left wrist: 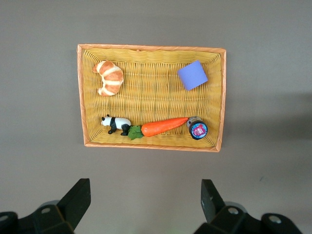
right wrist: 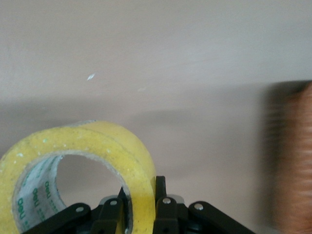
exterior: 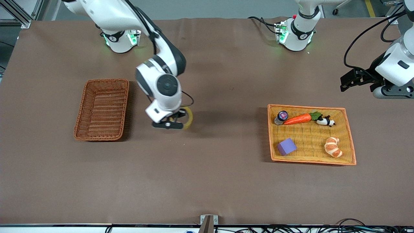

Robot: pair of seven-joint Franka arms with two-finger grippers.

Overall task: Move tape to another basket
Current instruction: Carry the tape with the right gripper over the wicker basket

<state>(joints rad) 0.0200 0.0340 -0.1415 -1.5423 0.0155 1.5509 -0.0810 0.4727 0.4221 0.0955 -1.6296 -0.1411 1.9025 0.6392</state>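
**Right gripper pinches the tape between the two baskets**

The right gripper [exterior: 168, 124] has its jaws squeezed tight on the tape [exterior: 188, 117]. The two fingers [right wrist: 163, 207] pinch one wall of the yellow ring, one inside the hole and one outside. The tape stands on its edge in the grip. It is over the bare brown table [exterior: 207, 181], between the basket [exterior: 102, 109] and the tray [exterior: 350, 139], closer to the basket. Whether it touches the table or is just above it, I cannot tell.

Inside the ring there is green writing. It looks like "deli", but the rest is too small to read.

The left gripper [left wrist: 144, 204] waits high up near the left arm's end of the table. Its jaws are wide apart and hold nothing. It looks down on the tray.

In the tray lie a carrot [exterior: 298, 119], a toy panda [exterior: 326, 121], a croissant [exterior: 333, 146], a purple block [exterior: 286, 146] and a small jar [exterior: 282, 116]. The jar has a picture on its lid, too small to read. The jar touches the tip of the carrot.

The basket has nothing in it.
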